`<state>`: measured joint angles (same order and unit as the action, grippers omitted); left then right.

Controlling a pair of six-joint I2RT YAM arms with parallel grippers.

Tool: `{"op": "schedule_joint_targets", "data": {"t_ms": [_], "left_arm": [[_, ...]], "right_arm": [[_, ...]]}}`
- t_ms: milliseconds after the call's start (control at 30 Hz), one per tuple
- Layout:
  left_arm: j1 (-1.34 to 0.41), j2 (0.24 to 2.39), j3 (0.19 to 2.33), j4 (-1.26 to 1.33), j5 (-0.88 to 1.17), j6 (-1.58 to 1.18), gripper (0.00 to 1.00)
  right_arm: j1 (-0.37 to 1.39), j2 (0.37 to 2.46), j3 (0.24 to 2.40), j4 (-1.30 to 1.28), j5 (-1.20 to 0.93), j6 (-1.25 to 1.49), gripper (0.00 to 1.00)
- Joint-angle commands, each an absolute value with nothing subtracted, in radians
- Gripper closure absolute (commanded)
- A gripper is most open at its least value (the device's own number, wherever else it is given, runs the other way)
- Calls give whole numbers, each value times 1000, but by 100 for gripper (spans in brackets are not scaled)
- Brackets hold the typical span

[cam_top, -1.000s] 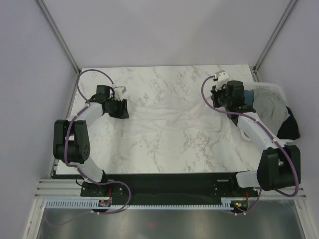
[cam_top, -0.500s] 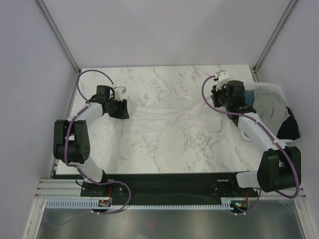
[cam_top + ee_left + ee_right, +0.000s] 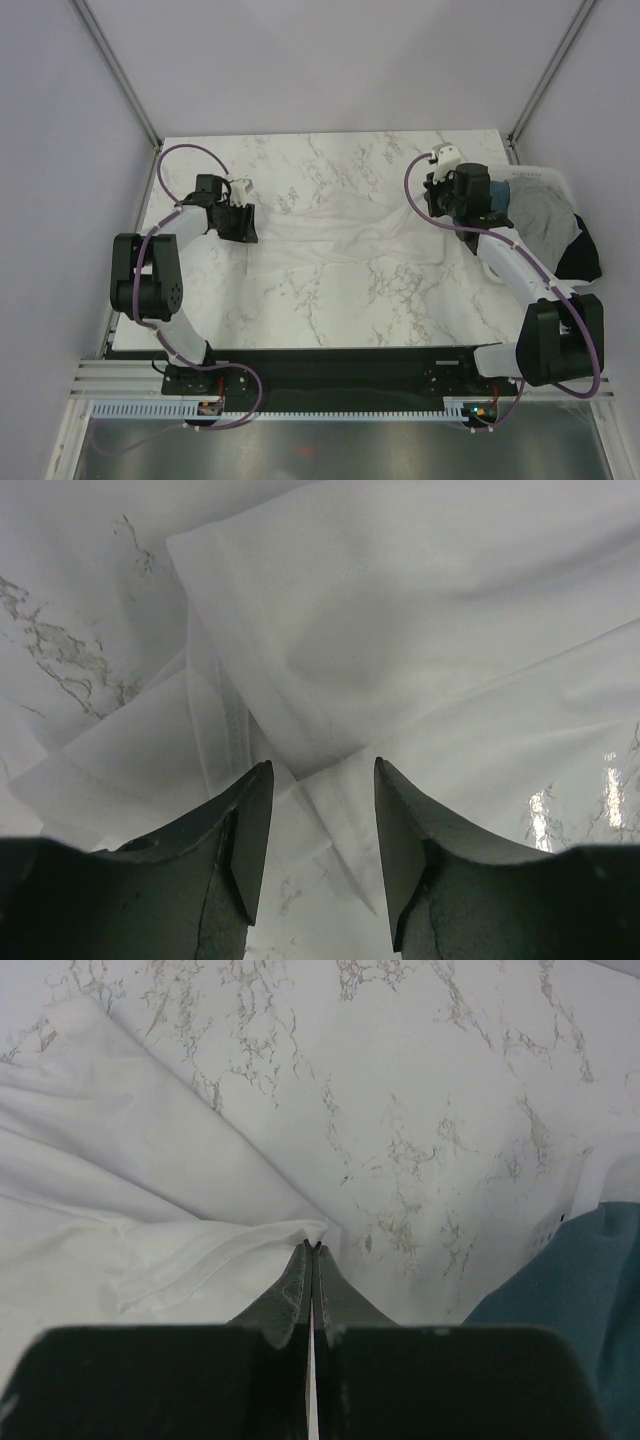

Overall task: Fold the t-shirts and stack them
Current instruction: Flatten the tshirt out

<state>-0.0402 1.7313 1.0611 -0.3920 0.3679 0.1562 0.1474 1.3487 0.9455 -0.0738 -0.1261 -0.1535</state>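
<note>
T-shirts, four: one white t-shirt [image 3: 340,235] lying rumpled across the marble table [image 3: 330,300]; one teal t-shirt [image 3: 500,190], one grey t-shirt [image 3: 540,215] and one black t-shirt [image 3: 583,258] heaped at the white bin [image 3: 545,175] on the right. Grippers, two: left gripper [image 3: 320,770] low over the white t-shirt's left hem, fingers apart; right gripper [image 3: 313,1247] pinched on its right edge.

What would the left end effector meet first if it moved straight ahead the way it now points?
Most likely the white t-shirt: its bunched folds lie directly ahead of the open left end effector, though the gap is hard to judge.
</note>
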Motion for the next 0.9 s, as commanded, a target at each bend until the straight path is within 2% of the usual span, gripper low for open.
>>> {"op": "schedule_joint_targets", "data": {"t_ms": [0, 267, 433, 567, 600, 833, 867], "left_arm": [[-35, 1718, 1074, -385, 364, 143, 48], [-35, 1707, 1085, -387, 376, 137, 52], [-35, 1703, 1094, -391, 399, 126, 57], [-35, 1695, 1094, -393, 408, 126, 73], [-34, 1692, 1094, -393, 410, 127, 81], [-35, 1651, 1089, -393, 396, 147, 90], [-35, 1640, 1089, -394, 394, 155, 98]], "right_arm": [[144, 1313, 940, -34, -117, -164, 100], [146, 1319, 943, -32, -120, -161, 100], [146, 1312, 934, -31, -115, -164, 100], [146, 1309, 931, -28, -114, -166, 100], [144, 1308, 931, -26, -114, -166, 100], [144, 1310, 930, -25, -110, -169, 100], [144, 1309, 930, -23, -107, -169, 100]]}}
